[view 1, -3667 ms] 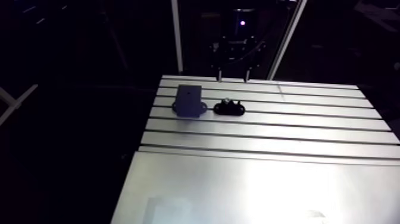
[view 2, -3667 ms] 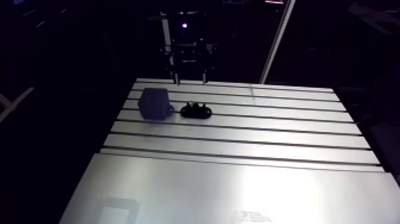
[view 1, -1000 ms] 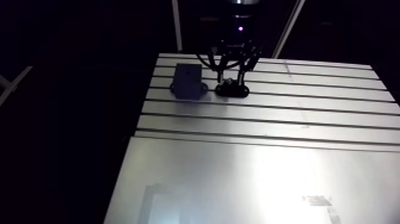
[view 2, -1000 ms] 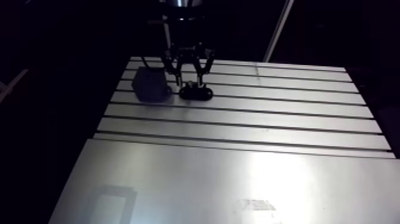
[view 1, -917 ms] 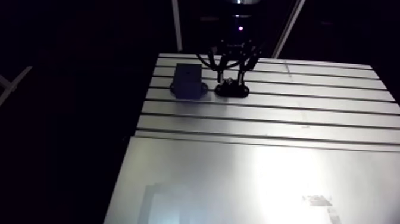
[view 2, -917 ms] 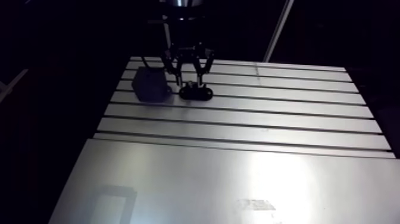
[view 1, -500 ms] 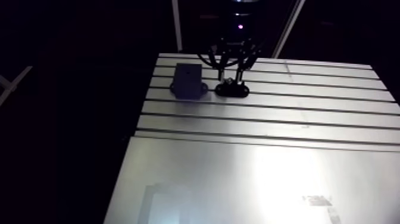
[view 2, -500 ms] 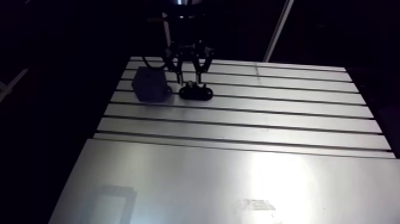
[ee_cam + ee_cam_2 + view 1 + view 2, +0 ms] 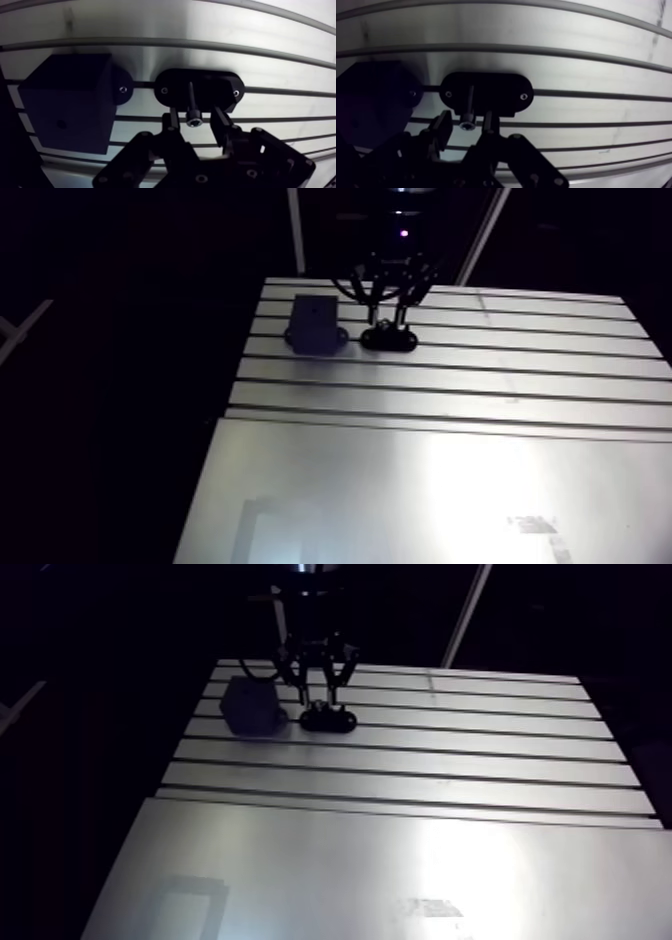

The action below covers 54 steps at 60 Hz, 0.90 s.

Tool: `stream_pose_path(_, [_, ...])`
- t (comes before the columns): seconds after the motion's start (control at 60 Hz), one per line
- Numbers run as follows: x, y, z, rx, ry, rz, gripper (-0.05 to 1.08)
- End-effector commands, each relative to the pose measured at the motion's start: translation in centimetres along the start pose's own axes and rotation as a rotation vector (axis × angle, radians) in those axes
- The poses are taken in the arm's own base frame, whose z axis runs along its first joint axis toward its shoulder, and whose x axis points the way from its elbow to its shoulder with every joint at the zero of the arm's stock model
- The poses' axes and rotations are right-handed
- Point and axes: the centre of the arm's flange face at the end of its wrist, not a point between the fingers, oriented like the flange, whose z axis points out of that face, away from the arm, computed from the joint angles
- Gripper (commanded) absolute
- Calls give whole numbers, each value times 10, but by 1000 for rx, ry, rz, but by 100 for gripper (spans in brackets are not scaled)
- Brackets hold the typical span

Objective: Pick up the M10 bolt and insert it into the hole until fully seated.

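The M10 bolt (image 9: 193,112), dark with a socket head, stands in a black oval holder (image 9: 220,89) bolted to the table. In the wrist view my gripper (image 9: 194,122) straddles the bolt's head: one finger (image 9: 171,122) on each side, both a small gap away, so it is open. Beside the holder sits a dark block (image 9: 70,100) with a small hole (image 9: 61,124) in its face. The arm view has the gripper (image 9: 386,316) low over the holder (image 9: 388,339), with the block (image 9: 313,326) just to its left.
The slotted aluminium table (image 9: 480,388) runs out to the right of the holder. A smooth plate (image 9: 400,498) covers the near half. The table's left edge lies close to the block, and two slanted frame posts rise behind the far edge.
Earlier the gripper hung above the table's far edge; it has come down over the holder. Just before now its fingers drew closer together around the bolt's head.
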Motion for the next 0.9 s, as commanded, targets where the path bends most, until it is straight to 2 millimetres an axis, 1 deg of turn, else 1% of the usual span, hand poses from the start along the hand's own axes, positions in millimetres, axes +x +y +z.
stream_pose_path(0.017, [0,0,0,1,0,0,56])
stream_pose_path(0.117, [0,1,0,1,0,0,59])
stream_pose_path(0.3, [0,0,0,3,0,0,60])
stream_pose_path(0.4, [0,0,1,3,-1,0,63])
stream_pose_path(0.65, [0,0,1,4,-2,0,63])
stream_pose_path(0.75, [0,0,1,4,-3,0,67])
stream_pose_path(0.9, [-1,-1,1,4,-6,-1,67])
